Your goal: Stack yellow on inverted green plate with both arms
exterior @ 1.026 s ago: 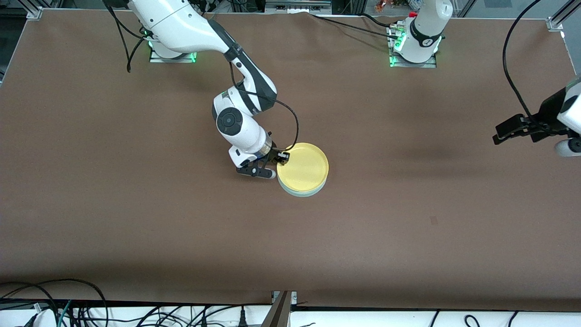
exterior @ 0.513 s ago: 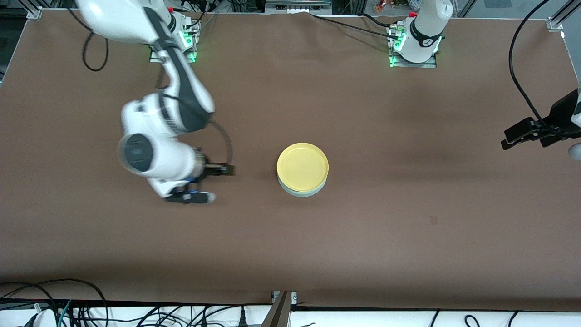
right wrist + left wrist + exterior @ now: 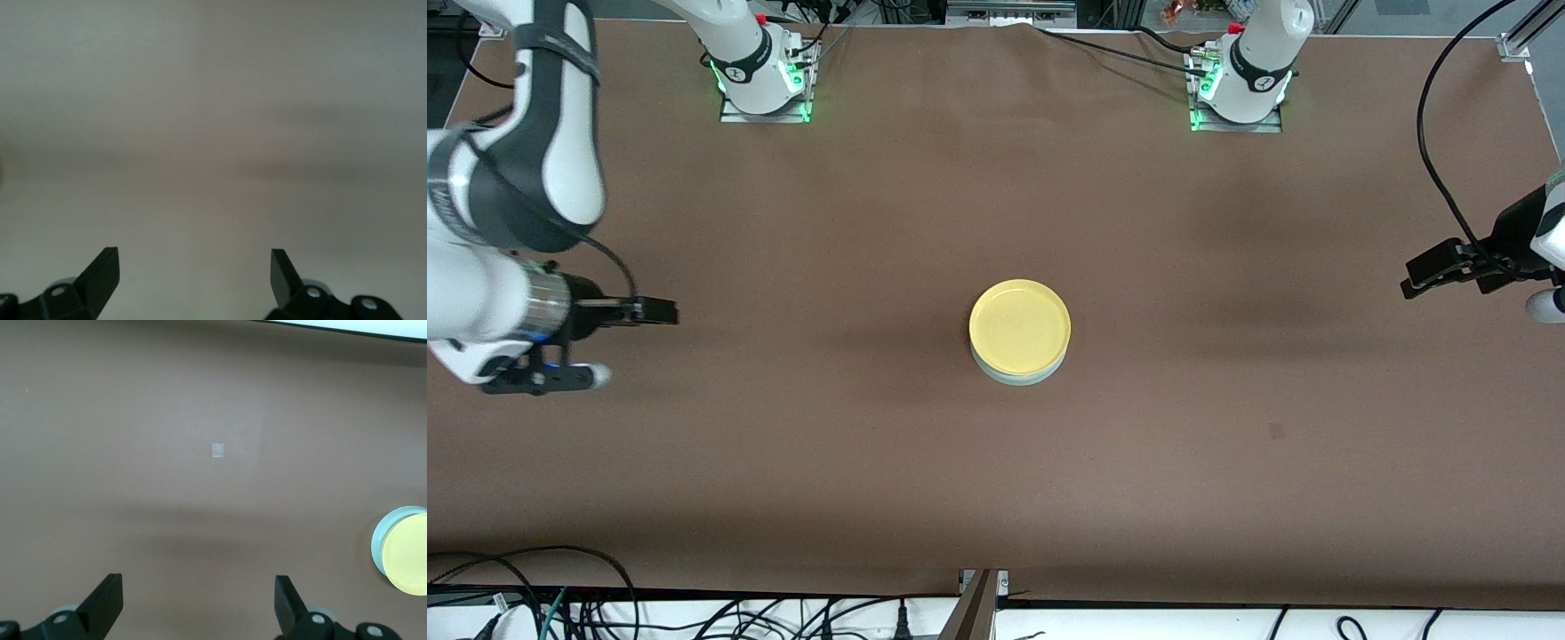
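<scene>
Though unlabelled, yellow (image 3: pixel 1020 326) atop green plate (image 3: pixel 1017 376).

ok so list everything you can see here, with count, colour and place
yellow plate: 1, yellow, mid-table, stacked on the green plate
green plate: 1, pale mint green, under the yellow plate, only its edge showing
tape mark: 1, pale square, on the table surface seen in the left wrist view
table: 1, brown cover
cables: several, black, along the table edge nearest the front camera
arm bases: 2, white with green lights, along the edge farthest from the front camera
right gripper: 1, black, jaws open, empty, over the right arm's end of the table
left gripper: 1, black, jaws open, empty, over the left arm's end
</scene>
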You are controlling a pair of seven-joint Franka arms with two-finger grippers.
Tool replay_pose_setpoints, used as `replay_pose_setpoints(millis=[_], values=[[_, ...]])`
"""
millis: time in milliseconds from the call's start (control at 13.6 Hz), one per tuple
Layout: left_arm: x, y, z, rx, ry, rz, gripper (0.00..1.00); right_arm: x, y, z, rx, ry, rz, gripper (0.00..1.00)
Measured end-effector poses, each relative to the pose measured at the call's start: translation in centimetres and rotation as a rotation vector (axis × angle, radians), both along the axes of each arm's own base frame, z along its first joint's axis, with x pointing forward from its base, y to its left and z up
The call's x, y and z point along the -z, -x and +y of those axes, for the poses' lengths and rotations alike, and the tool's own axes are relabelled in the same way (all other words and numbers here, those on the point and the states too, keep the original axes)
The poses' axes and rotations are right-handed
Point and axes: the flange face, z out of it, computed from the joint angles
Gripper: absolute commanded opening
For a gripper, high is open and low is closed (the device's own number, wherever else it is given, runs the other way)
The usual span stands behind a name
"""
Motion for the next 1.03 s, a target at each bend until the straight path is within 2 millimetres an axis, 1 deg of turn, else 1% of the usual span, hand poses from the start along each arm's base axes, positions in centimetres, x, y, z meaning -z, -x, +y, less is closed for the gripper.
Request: replay_pose_setpoints(millis=[147, 293, 440, 513, 660, 806, 1026], values=[[-0.4, -0.1, -0.5, 0.009, 0.0, -0.01, 1.0, -3.1, 1.3, -1.0, -0.013, 0.031, -0.018, 1.0], [-1.1, -0.2, -1.4, 0.024, 0.0, -0.026, 1.0, -6.7, 2.9, -1.8, -0.045, 0.065, -0.053, 1.0], [-0.6, -0.4, -1.7, 0.028, 0.0, -0.018, 1.0, -10.0, 4.9, -3.4, -0.043, 0.047, -0.094, 1.0], [-0.2, -0.7, -1.7, 0.027, -0.001, -0.011, 1.0, -10.8, 6.0, -4.4, -0.029, 0.037, -0.099, 1.0], [0.1, -0.9, -1.7, 0.027, -0.001, -0.009, 1.0, -11.6, 7.8, -5.7, -0.028, 0.026, -0.11, 1.0], [-0.3, -1.0, -1.7, 0.027, -0.001, -0.018, 1.0, -12.1, 9.1, -5.8, -0.041, 0.018, -0.112, 1.0], [-0.5, -1.0, -2.1, 0.034, -0.001, -0.022, 1.0, -11.4, 10.3, -5.9, -0.042, 0.011, -0.085, 1.0]])
